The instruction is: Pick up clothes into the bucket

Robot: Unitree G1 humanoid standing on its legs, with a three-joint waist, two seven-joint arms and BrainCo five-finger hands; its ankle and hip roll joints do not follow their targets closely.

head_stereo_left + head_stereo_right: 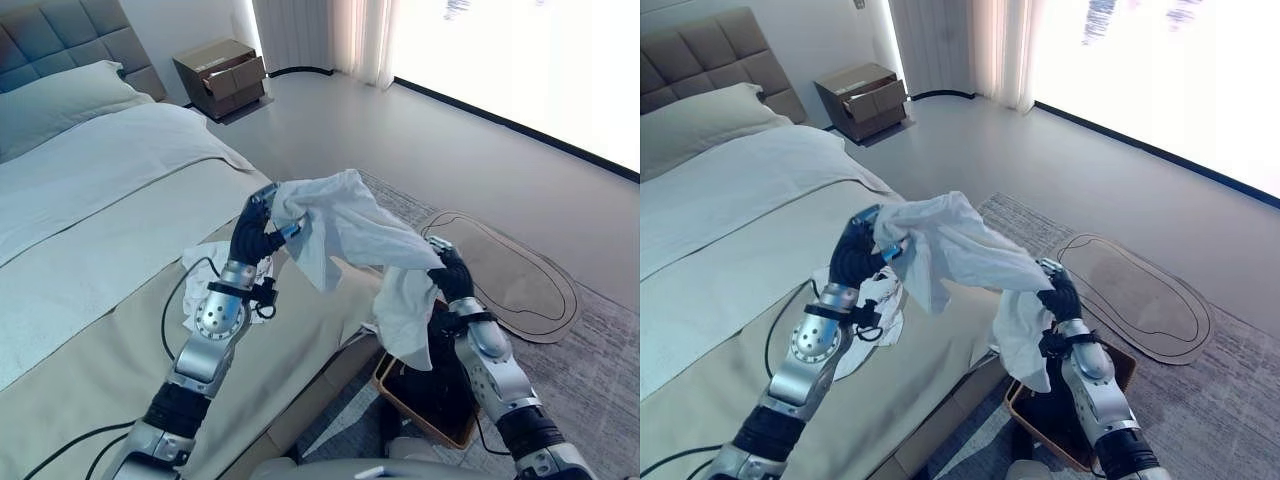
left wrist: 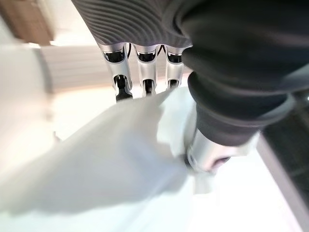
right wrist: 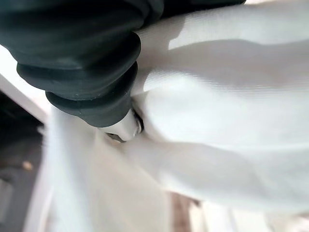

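Note:
A white garment [image 1: 345, 225] hangs stretched in the air between both hands, beside the bed's edge. My left hand [image 1: 255, 235] is opening at its upper end above the bed. In the left wrist view the fingers [image 2: 145, 72] are partly open at the cloth [image 2: 111, 164]. My right hand [image 1: 452, 275] is shut on the lower end, and the white cloth [image 3: 227, 111] bunches against it in its wrist view. A loose fold droops below the right hand, over the brown bucket [image 1: 430, 428] with a dark inside that stands on the floor by the bed.
Another white cloth [image 1: 200, 265] lies on the beige bed [image 1: 90, 300] behind my left hand. A brown nightstand [image 1: 222, 76] stands at the back. A patterned rug carries an oval mat [image 1: 520, 275] to the right of the bucket. Curtains [image 1: 320, 35] hang at the far wall.

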